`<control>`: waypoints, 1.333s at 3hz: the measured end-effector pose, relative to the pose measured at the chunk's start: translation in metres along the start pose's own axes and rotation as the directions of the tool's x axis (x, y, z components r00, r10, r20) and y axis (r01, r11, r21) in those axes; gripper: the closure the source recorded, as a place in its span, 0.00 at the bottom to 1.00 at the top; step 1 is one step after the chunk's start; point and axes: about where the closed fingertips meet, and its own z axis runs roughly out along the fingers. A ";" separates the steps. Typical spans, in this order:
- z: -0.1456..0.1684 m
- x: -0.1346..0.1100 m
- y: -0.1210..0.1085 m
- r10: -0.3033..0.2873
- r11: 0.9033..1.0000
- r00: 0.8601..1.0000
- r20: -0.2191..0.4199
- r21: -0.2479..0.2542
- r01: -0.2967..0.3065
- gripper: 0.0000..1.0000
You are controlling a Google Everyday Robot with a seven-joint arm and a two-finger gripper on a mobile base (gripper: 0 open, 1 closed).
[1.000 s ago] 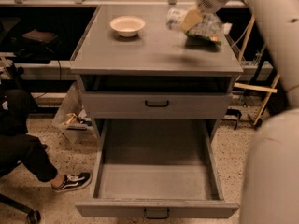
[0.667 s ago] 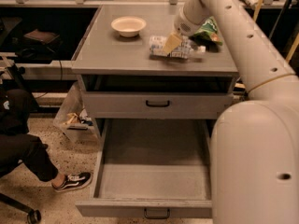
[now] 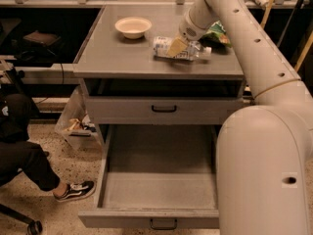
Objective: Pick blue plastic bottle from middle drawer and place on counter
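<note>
The blue plastic bottle lies on its side on the counter, white cap pointing right. My gripper reaches down from the upper right and is opening at the bottle's middle, with a yellowish finger across it. The bottle rests on or just above the counter top. The middle drawer is pulled fully open below and holds nothing.
A cream bowl sits at the counter's back left. A green snack bag lies behind my arm at the back right. The handled drawer above is closed. A seated person's leg and shoe and a bin are at the left.
My gripper has carried the bottle down and leftward from above the green bag to the counter top in front of it.
</note>
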 end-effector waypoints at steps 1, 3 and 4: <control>0.000 0.000 0.000 0.000 1.000 1.000 0.000 0.000 0.000 0.58; 0.000 0.000 0.000 0.000 1.000 1.000 0.000 0.000 0.000 0.12; 0.000 0.000 0.000 0.000 1.000 1.000 0.000 0.000 0.000 0.00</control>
